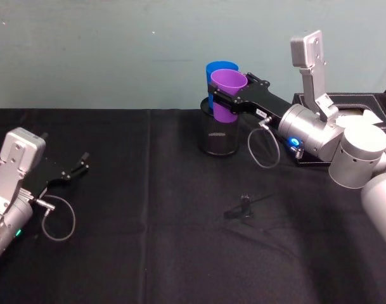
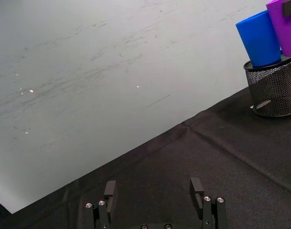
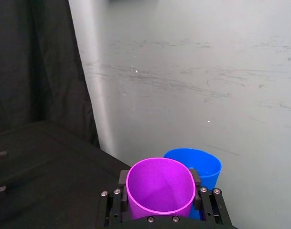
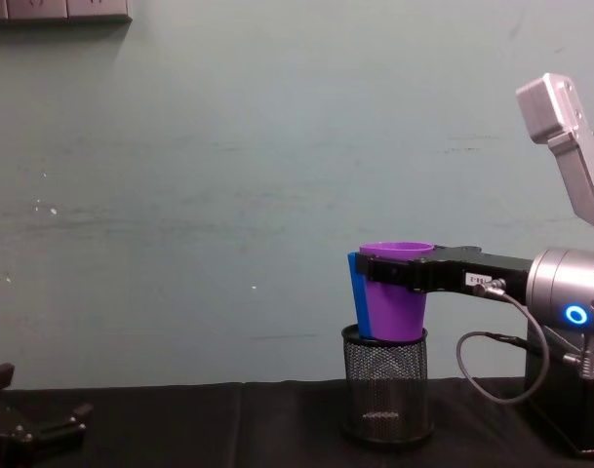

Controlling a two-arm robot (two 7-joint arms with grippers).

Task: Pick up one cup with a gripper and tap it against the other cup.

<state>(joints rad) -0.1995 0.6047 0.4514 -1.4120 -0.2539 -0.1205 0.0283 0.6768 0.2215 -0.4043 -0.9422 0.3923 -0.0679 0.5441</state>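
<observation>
Aloft, purple cup (image 1: 229, 80) tight in right gripper (image 1: 229, 96), against blue cup (image 1: 219, 67); left gripper (image 1: 77, 166) wide.

Mesh pen holder (image 1: 218, 140) upright, small clamp (image 1: 244, 206) near

Two silver arms with black grippers.
The right arm (image 1: 316, 136) has round silver joints, a blue ring light (image 1: 295, 142), a grey boxy wrist block (image 1: 312, 57) and a looped grey cable (image 1: 250, 147); the long black right gripper (image 1: 229, 95) carries a white label (image 1: 261, 113). The left arm (image 1: 12, 171) matches it, with a green light (image 1: 17, 233) and a screw-studded left gripper (image 1: 77, 166).
</observation>
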